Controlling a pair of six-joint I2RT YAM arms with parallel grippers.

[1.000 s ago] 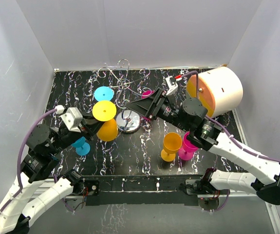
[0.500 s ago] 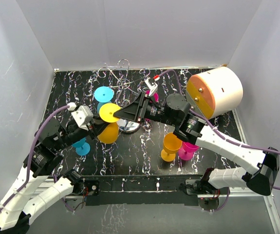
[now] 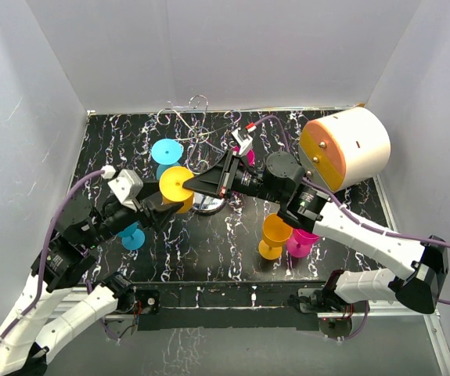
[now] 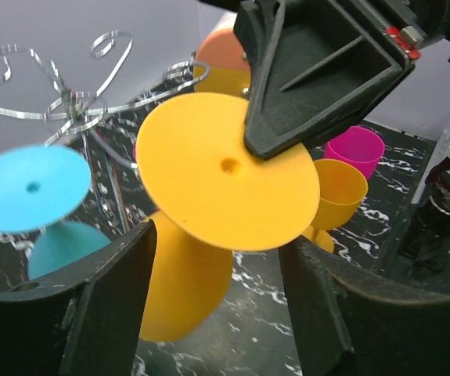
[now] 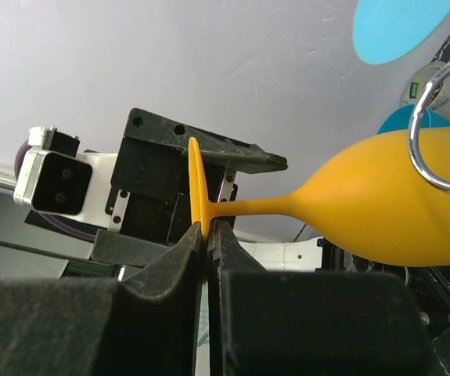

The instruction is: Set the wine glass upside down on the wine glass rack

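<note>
The yellow wine glass (image 3: 176, 185) hangs tilted in the air, foot up and bowl down, just left of the wine glass rack (image 3: 197, 124), a thin silver wire stand with scroll arms (image 4: 76, 110). My right gripper (image 5: 207, 227) is shut on the rim of the glass's round foot (image 5: 196, 176); the stem and bowl (image 5: 397, 204) stick out to the right, beside a wire loop (image 5: 436, 157). My left gripper (image 4: 218, 235) is open, its fingers (image 4: 115, 298) standing either side of the stem, below the foot (image 4: 225, 184).
A blue glass (image 3: 166, 150) sits foot-up by the rack's left arms; another blue one (image 3: 132, 235) stands on the table. An orange glass (image 3: 274, 233) and a magenta glass (image 3: 303, 239) stand front right. A white-and-orange cylinder (image 3: 348, 146) fills the back right.
My right gripper came in from the right and shut on the yellow glass's foot. My left gripper, shut on the glass before, has opened around its stem.
</note>
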